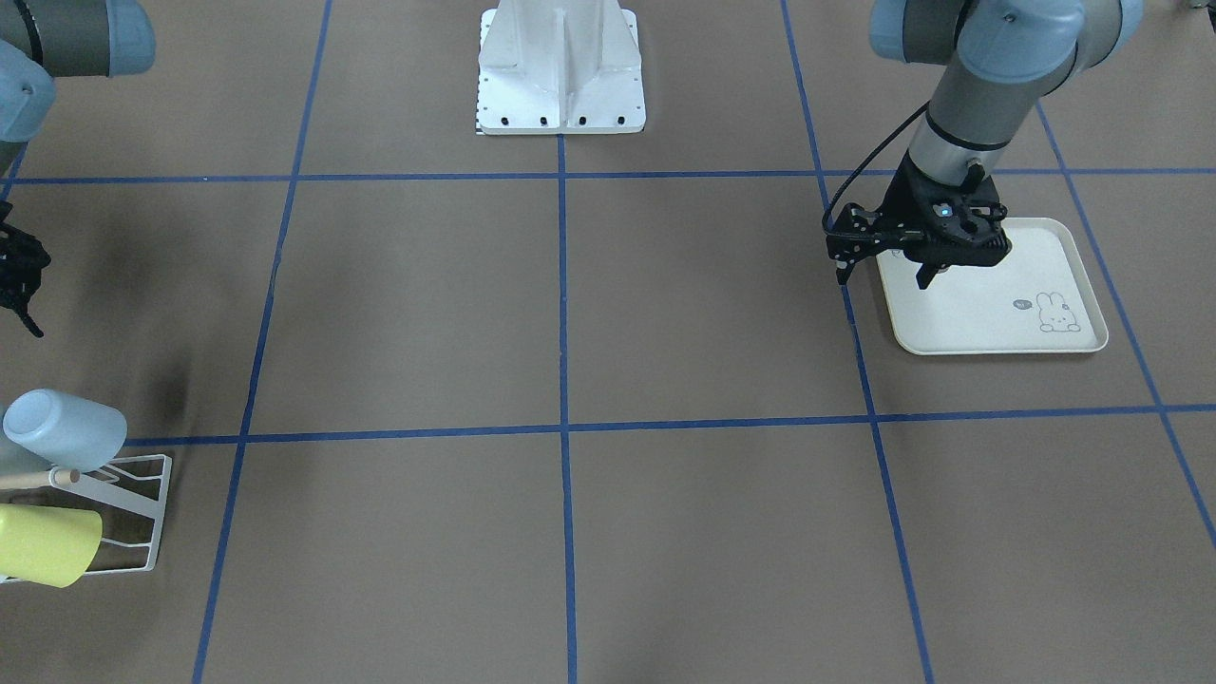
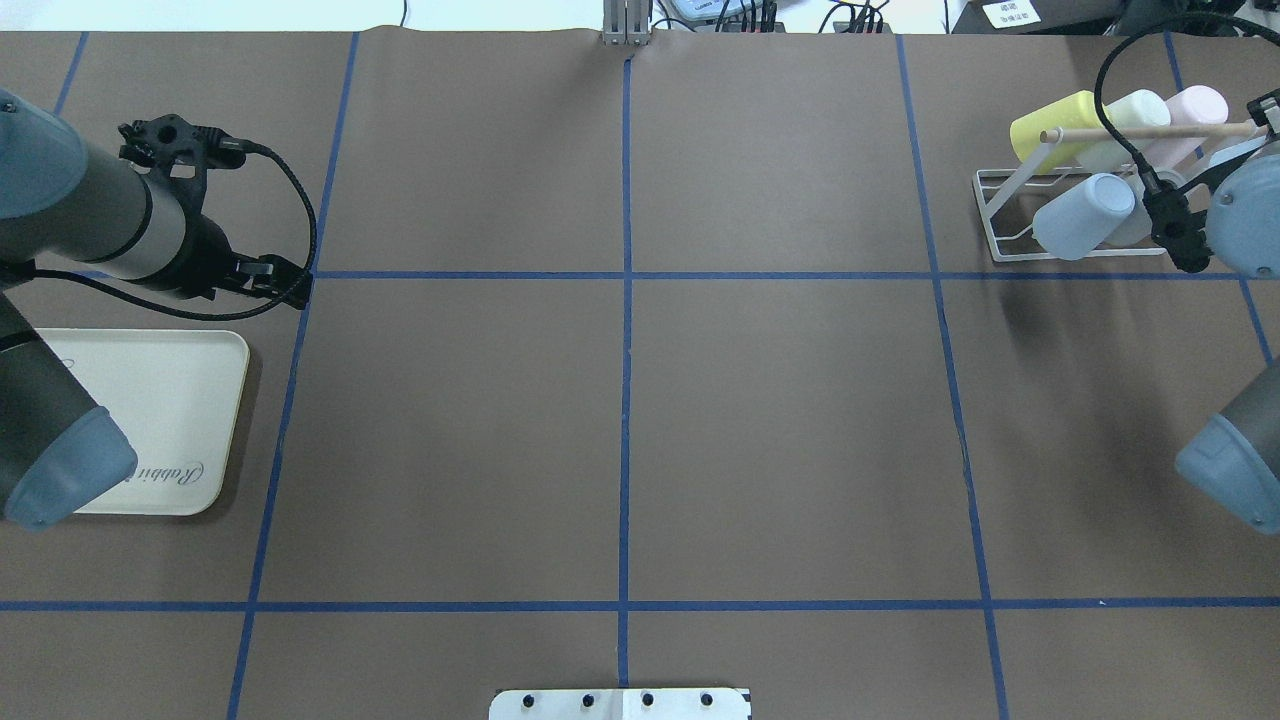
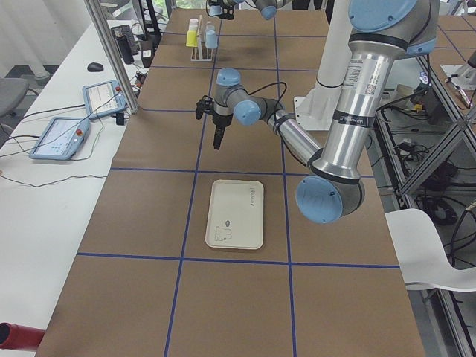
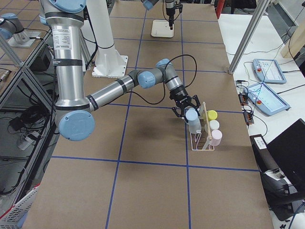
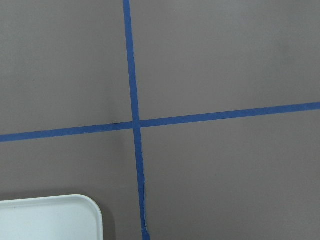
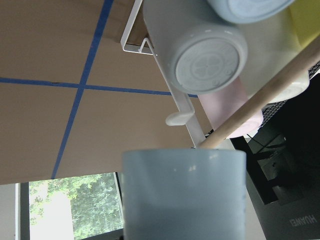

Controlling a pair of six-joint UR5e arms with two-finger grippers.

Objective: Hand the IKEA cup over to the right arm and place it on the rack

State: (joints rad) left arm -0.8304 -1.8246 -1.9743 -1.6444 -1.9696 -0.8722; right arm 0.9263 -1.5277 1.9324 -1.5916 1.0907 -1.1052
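A pale blue cup (image 6: 182,195) fills the bottom of the right wrist view, close up and in front of the white wire rack (image 6: 165,80). In the exterior right view the right gripper (image 4: 186,108) is shut on this cup (image 4: 190,114), beside the rack (image 4: 198,143) on its robot side. The rack (image 2: 1000,215) with its wooden dowel (image 2: 1150,130) holds several cups, among them a blue one (image 1: 66,427), a yellow one (image 1: 43,546) and a pink one (image 2: 1190,110). The left gripper (image 1: 883,277) is open and empty above the tray's corner.
The cream rabbit-print tray (image 1: 988,323) lies on the robot's left side and holds nothing. The white robot base (image 1: 560,66) stands at the table's middle edge. Blue tape lines divide the brown table. Tablets lie on a side table beyond the rack (image 4: 267,98).
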